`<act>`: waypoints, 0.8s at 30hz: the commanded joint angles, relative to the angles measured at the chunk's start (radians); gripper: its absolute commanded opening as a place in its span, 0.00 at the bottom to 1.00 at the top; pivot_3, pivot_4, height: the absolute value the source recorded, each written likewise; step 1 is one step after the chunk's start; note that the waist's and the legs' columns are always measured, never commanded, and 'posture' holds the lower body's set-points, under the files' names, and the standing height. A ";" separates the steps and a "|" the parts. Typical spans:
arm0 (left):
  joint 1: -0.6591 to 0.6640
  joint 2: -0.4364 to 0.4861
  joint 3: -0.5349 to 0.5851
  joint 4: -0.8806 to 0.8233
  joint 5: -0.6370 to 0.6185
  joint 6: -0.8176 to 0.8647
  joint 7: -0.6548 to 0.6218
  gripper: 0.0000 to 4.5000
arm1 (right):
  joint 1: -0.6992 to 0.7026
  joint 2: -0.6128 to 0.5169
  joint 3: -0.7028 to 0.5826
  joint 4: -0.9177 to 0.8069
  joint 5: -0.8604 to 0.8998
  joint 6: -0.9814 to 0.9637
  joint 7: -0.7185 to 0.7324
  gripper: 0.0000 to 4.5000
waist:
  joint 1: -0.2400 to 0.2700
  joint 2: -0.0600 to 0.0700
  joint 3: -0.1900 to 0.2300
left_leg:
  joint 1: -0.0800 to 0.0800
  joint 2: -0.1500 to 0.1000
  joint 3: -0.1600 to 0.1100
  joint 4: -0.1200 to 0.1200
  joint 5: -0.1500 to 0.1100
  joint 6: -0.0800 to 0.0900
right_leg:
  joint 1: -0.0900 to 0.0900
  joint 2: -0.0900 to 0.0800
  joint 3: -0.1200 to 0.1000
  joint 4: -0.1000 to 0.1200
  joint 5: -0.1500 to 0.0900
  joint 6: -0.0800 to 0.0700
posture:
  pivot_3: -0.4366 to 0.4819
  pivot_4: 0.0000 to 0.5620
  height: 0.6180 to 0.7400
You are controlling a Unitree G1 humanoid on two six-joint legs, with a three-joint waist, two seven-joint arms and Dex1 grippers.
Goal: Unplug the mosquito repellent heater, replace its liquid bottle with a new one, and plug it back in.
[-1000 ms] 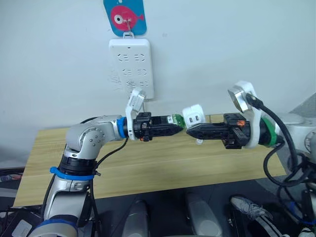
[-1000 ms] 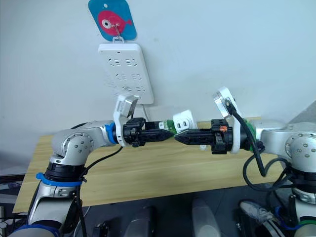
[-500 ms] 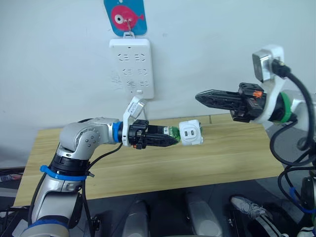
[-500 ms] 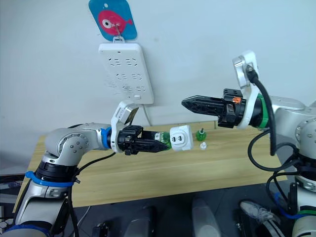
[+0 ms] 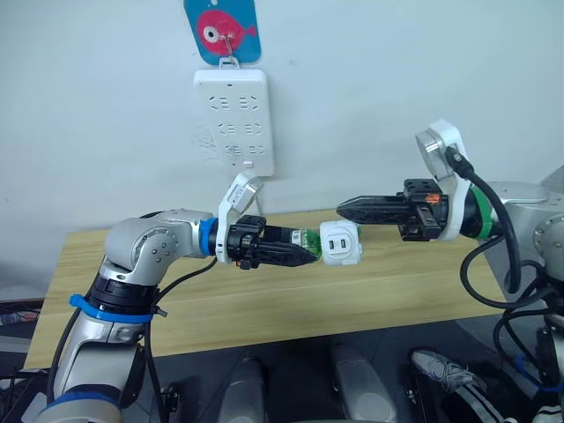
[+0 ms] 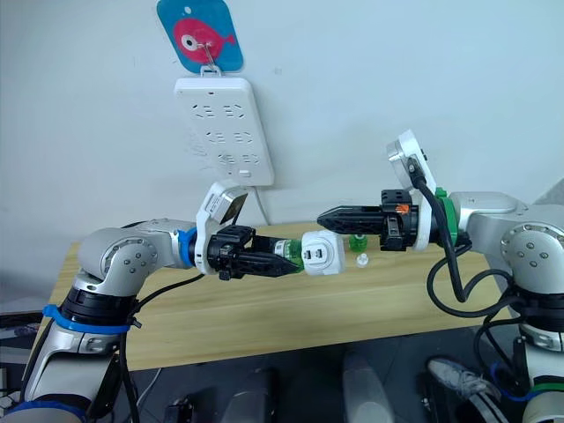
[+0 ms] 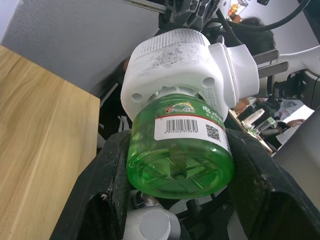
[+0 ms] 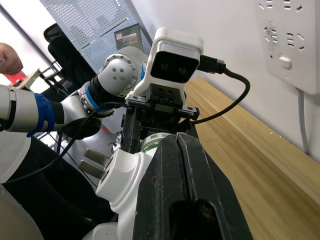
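The mosquito repellent heater (image 5: 340,243) is a white rounded unit held in the air above the table, its two metal prongs (image 7: 265,62) free. A green liquid bottle (image 7: 180,155) is screwed into it. My left gripper (image 5: 304,249) is shut on that bottle, with a black finger on either side. My right gripper (image 5: 344,209) is shut with nothing between its fingers (image 8: 182,175); its tip is just above the heater's top and very close to it. I cannot tell whether it touches.
A white multi-socket strip (image 5: 233,119) hangs on the wall under a blue fish hanger (image 5: 225,31). The wooden table (image 5: 264,300) runs below both arms. Another green bottle (image 6: 357,241) and a small white cap (image 6: 362,261) stand on it behind the heater. A person's hand (image 8: 7,57) is at the side.
One second ago the right gripper was at the heater. It then lifted up and away, and has now come back down to just above the heater. The left gripper still holds the bottle.
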 commanded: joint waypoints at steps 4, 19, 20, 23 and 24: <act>-0.018 -0.001 0.029 -0.038 -0.027 -0.005 -0.009 0.51 | 0.015 -0.013 -0.006 -0.045 -0.015 0.001 0.029 0.00 | 0.000 0.000 0.000 | 0.000 0.000 0.000 0.000 0.000 0.000 | 0.000 0.000 0.000 0.000 0.000 0.000 | 0.26 0.34 0.88; -0.026 -0.025 0.049 -0.014 -0.028 -0.010 0.031 0.51 | 0.038 -0.030 -0.025 -0.074 0.017 0.030 0.057 0.00 | 0.000 0.000 0.000 | 0.000 0.000 0.000 0.000 0.000 0.000 | 0.000 0.000 0.000 0.000 0.000 0.000 | 0.25 0.34 0.88; -0.025 -0.025 0.047 -0.017 -0.028 -0.010 0.030 0.51 | 0.032 -0.014 -0.027 -0.059 -0.013 0.010 0.022 0.00 | 0.000 0.000 0.000 | 0.000 0.000 0.000 0.000 0.000 0.000 | 0.000 0.000 0.000 0.000 0.000 0.000 | 0.25 0.34 0.88; -0.021 -0.022 0.043 -0.022 -0.028 -0.009 0.027 0.51 | 0.021 -0.009 -0.046 -0.030 -0.054 -0.020 -0.002 0.00 | -0.001 0.000 0.000 | 0.000 0.000 0.000 0.000 0.000 0.000 | 0.000 0.000 0.000 0.001 0.000 0.000 | 0.25 0.34 0.88; -0.020 -0.022 0.041 -0.022 -0.027 -0.010 0.027 0.51 | 0.022 -0.019 -0.054 -0.029 -0.050 -0.016 0.012 0.00 | -0.001 0.000 0.000 | 0.000 0.000 0.000 0.000 0.000 0.000 | 0.000 0.000 0.000 0.001 0.000 0.000 | 0.25 0.34 0.88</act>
